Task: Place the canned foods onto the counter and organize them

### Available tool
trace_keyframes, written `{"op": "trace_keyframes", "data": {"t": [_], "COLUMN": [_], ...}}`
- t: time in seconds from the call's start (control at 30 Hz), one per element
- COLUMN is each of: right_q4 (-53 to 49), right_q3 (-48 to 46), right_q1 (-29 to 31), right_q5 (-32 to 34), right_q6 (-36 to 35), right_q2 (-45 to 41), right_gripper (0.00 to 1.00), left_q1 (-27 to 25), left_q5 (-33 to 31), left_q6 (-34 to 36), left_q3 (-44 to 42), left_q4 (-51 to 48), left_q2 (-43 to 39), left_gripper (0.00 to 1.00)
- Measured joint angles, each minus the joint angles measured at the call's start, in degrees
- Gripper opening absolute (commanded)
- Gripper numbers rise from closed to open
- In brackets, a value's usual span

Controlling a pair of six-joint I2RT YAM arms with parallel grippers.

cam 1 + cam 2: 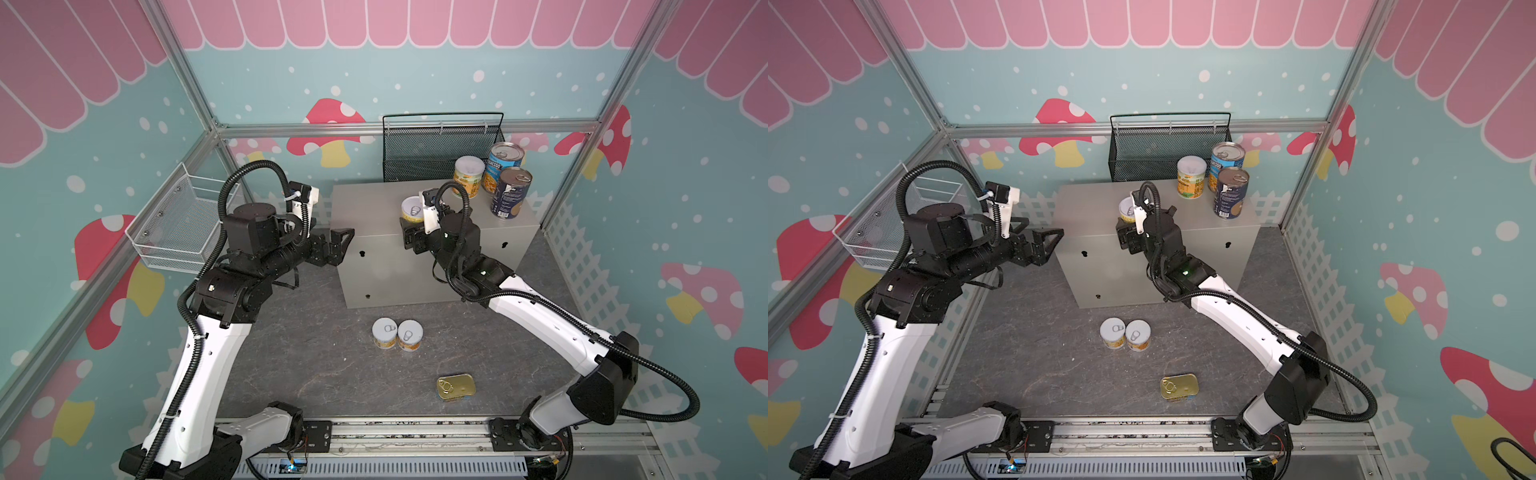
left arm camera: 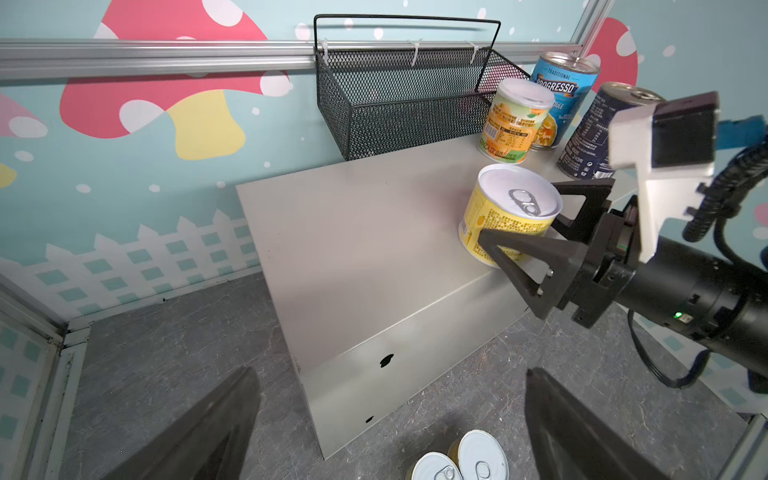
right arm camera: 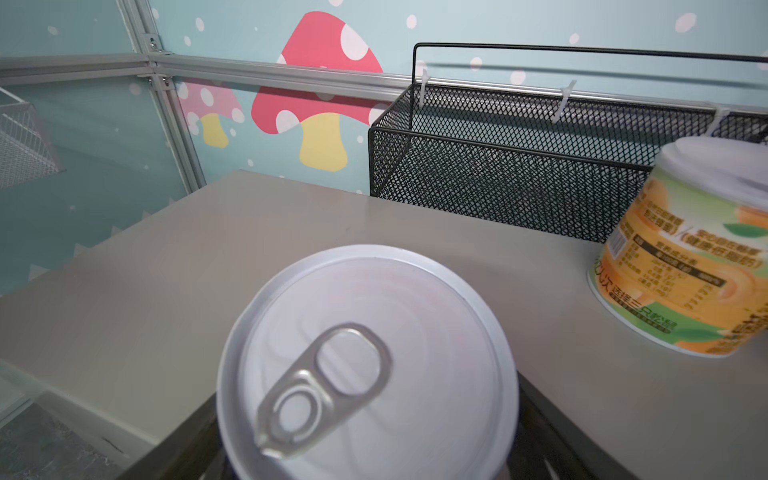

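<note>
right tool (image 2: 518, 213) | astride yellow tin (image 2: 494, 212) | upright (pull-tab up) | on counter (image 2: 353, 249)

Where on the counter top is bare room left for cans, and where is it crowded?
Bare: counter, left half, bordered by black mesh basket and the can straddled by the right gripper. Crowded: right rear corner, three cans.

Counter (image 1: 374, 216) beige-grey, mesh basket (image 1: 432, 158) black, small tins (image 1: 384, 332) yellow-labelled with white lids, far-right tall tins (image 1: 503, 166) blue, near flat tin (image 1: 456, 387) gold-topped.
</note>
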Motion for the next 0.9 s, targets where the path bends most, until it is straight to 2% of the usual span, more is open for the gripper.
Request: {"op": "trace_keyframes", "data": {"t": [0.13,0.23,0.5,0.57,0.7,0.9], "right_q4": [0.28,0.81,1.03,0.96,0.96,0.59], "right_q3": [-0.17,-1.31,-6.51,-6.88,-7.06,-8.94], "right_q1": [0.07,-0.81,-7.98,-8.92,-9.31,-9.29], "right_q5": [3.34,4.52,5.16,4.94,3.78,1.55], "right_q6": [-0.26,-0.02,1.05,1.07,1.05,0.11], "right_q2": [-0.11,-0.94,-6.16,-6.60,-6.67,-9.68], "right_gripper": [0.76,0.76,0.77,0.81,0.94,1.00], "left_q1": [0.00,0.04,-0.02,-0.28,-1.88,-7.06], "left_q5": [0.63,1.22,3.34,3.41,3.54,2.45], "left_q6": [-0.04,-0.31,-1.81,-2.14,-2.93,-3.28], "left_q3": [-0.55,-0.63,-0.83,-1.01,-1.07,-0.02], "left_q4": [0.33,0.76,2.32,2.82,4.22,5.53], "left_q2": [0.24,0.61,3.06,3.67,5.46,10.56], "left_gripper": [0.99,0.99,0.99,0.99,0.99,0.99]}}
